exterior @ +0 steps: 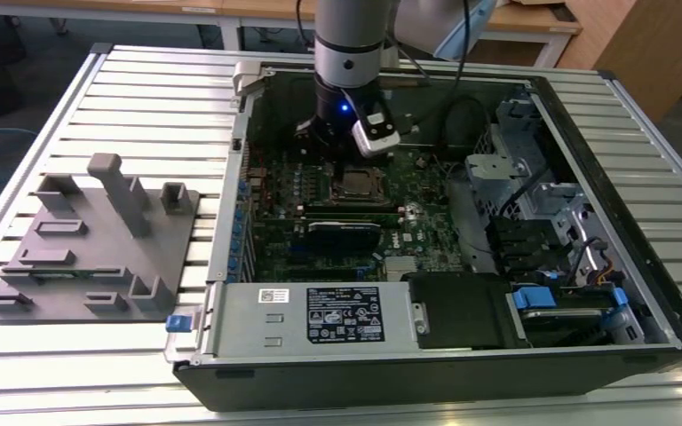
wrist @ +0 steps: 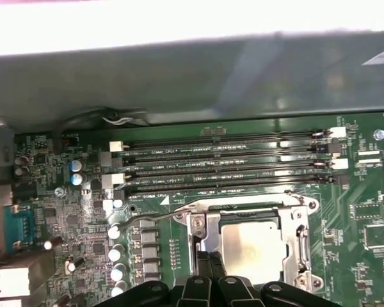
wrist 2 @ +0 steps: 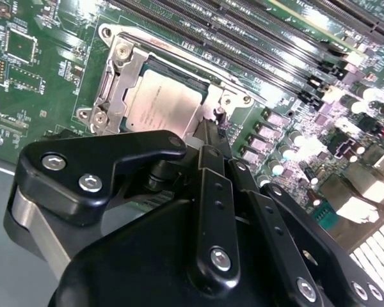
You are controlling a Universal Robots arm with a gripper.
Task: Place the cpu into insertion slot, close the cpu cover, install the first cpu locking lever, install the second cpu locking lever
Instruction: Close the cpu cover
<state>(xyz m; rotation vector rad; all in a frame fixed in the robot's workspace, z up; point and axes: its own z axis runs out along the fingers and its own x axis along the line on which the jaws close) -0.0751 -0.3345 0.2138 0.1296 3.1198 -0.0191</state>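
Looks like the lever stage. Find the cpu (wrist 2: 160, 103) lying flat in the slot (wrist 2: 177, 69), square to it, with the cover (wrist 2: 123, 73) down around it and only the grey top showing through the window. Counts, on that showing, as two steps done.

Note the gripper (wrist 2: 208, 131) low over the board (wrist: 352, 192), inside the case (exterior: 625, 115) on the bench (exterior: 81, 89), jaws pressed together with nothing visible between them. Hangs at the slot's edge on the side toward the small silver cans (wrist: 117, 253), tips just beside the cover and apart from the cpu.

See in the first wrist view a thin wire lever (wrist: 147, 219) running out from the slot's corner toward those cans, along the side nearest the memory slots (wrist: 224, 160). Cannot tell hooked from loose there, nor make out a second lever with any certainty.

Judging from closed jaws so near that wire: pushing work, not grasping. Calls for contact on the lever's bent end alone, then a steady press down and sideways under the catch. Calls too for no load on the cover's thin frame or on the cans close by. Risks a slip off the round wire onto the board.
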